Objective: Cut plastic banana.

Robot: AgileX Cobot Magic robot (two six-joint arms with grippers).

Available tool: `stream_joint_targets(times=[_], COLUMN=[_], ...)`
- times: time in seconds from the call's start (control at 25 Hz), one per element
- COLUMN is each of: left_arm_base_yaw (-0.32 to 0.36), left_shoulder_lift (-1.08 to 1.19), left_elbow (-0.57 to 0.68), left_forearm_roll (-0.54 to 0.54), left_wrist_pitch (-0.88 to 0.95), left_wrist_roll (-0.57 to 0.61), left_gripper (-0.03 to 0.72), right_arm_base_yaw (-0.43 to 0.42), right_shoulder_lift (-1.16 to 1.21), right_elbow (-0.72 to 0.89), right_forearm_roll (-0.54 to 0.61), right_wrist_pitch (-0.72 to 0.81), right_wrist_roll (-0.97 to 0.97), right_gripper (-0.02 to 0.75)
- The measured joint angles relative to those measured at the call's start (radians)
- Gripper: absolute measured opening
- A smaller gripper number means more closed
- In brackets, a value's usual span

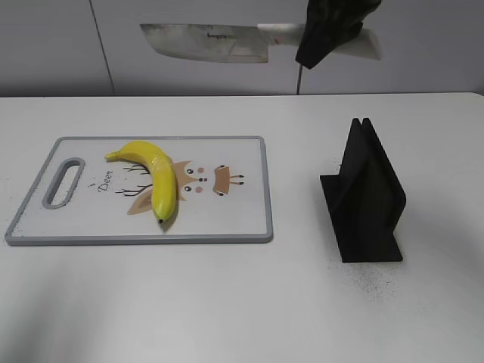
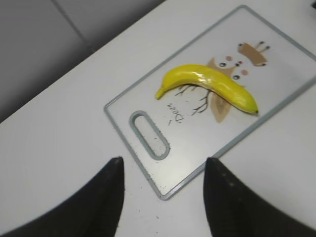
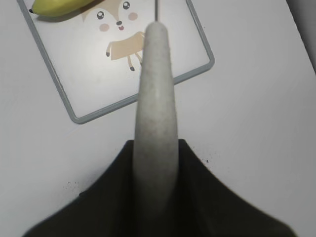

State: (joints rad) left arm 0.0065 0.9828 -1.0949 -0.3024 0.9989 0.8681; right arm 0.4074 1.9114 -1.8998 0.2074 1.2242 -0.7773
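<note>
The plastic banana [image 1: 155, 178] is glossy yellow and lies whole on the white cutting board [image 1: 242, 219], left of the deer picture. It also shows in the left wrist view [image 2: 207, 84] and at the top left of the right wrist view [image 3: 54, 6]. My right gripper [image 1: 325, 34] is shut on the white handle of a cleaver [image 1: 204, 41], held high above the table's far side with the blade pointing left. The handle [image 3: 155, 103] runs down the middle of the right wrist view. My left gripper [image 2: 163, 170] is open and empty above the board's handle-hole corner; it is out of the exterior view.
A black knife stand [image 1: 367, 197] stands on the white table [image 1: 227, 302] to the right of the board. The board has a grey rim [image 2: 163, 192] and a grip hole [image 1: 64, 181] at its left end.
</note>
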Motion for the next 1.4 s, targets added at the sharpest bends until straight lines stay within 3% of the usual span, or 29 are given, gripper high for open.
stream_joint_targets(times=[0.32, 0.44, 0.64, 0.92, 1.4], left_arm_base_yaw=[-0.001, -0.001, -0.038, -0.117, -0.13], left_shoulder_lift=[0.384, 0.48, 0.584, 0.717, 0.786], left_elbow=[-0.345, -0.412, -0.441, -0.442, -0.448], left_forearm_roll=[-0.146, -0.233, -0.295, -0.226, -0.222], left_wrist_pitch=[0.194, 0.211, 0.213, 0.212, 0.099], left_wrist_roll=[0.374, 0.538, 0.672, 0.707, 0.708], left_gripper=[0.506, 0.506, 0.506, 0.506, 0.506], right_arm_base_yaw=[0.033, 0.04, 0.041, 0.041, 0.043], right_shoulder_lift=[0.104, 0.121, 0.142, 0.171, 0.173], right_elbow=[-0.053, -0.055, -0.056, -0.07, -0.072], right_forearm_roll=[0.028, 0.031, 0.063, 0.173, 0.214], right_wrist_pitch=[0.0, 0.0, -0.028, -0.063, -0.07], right_wrist_roll=[-0.149, -0.284, -0.378, -0.451, -0.472], right_gripper=[0.162, 0.162, 0.162, 0.162, 0.16])
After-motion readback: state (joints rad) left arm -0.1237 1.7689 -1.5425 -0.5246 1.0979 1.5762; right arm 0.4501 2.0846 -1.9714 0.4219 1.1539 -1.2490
